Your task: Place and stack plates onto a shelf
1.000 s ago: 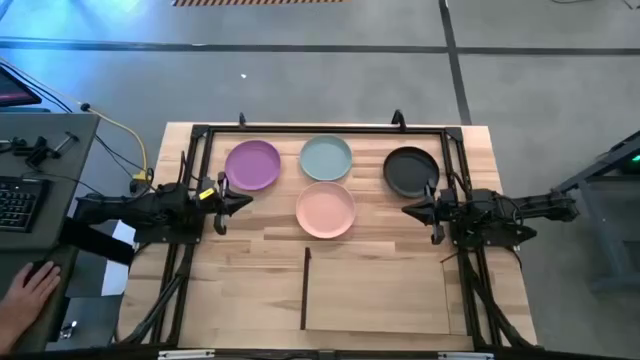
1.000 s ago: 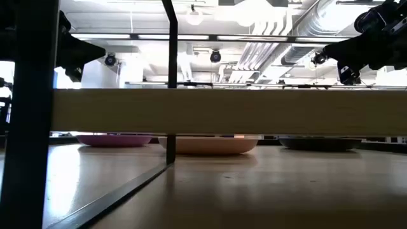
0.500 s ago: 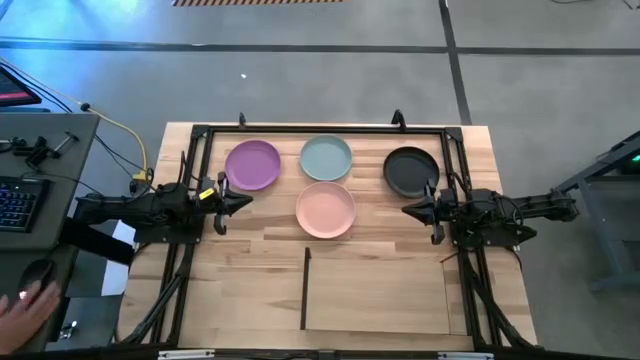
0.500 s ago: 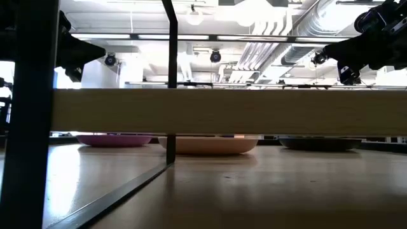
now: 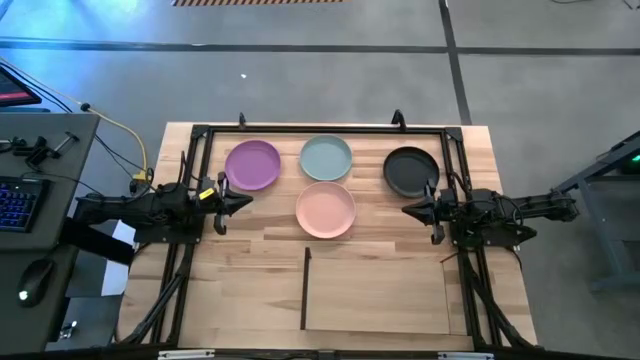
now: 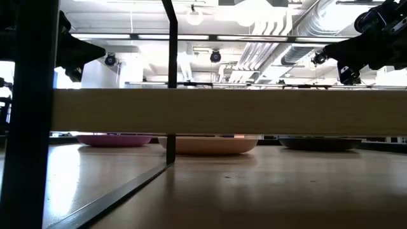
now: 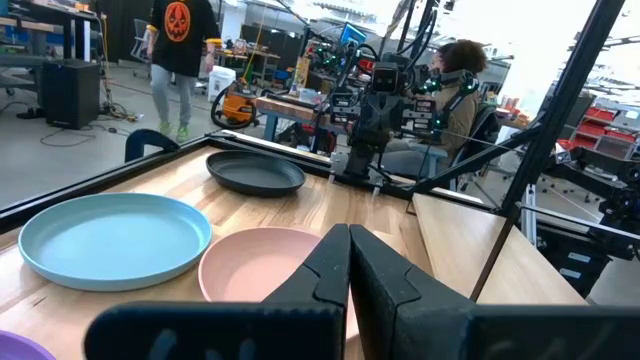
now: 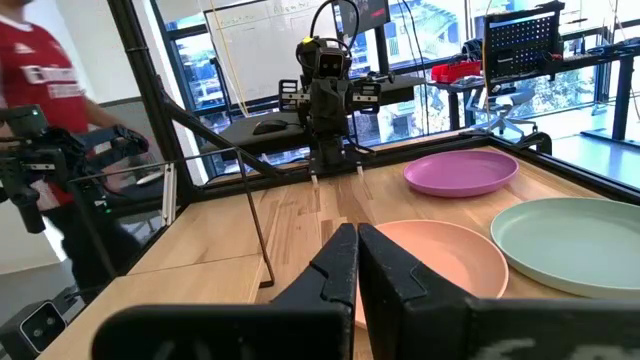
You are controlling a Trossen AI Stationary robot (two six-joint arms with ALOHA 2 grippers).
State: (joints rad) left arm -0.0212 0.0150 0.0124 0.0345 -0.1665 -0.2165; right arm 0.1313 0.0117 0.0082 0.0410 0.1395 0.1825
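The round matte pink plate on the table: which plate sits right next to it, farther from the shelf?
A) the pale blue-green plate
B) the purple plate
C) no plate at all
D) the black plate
A: in the high view the round matte pale blue-green plate lies just beyond the round matte pink plate, on the side away from the flat pale wooden shelf.

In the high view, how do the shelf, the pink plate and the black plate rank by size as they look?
1. The shelf, clearly largest.
2. The pink plate and the black plate look about alike; I cannot rank them.
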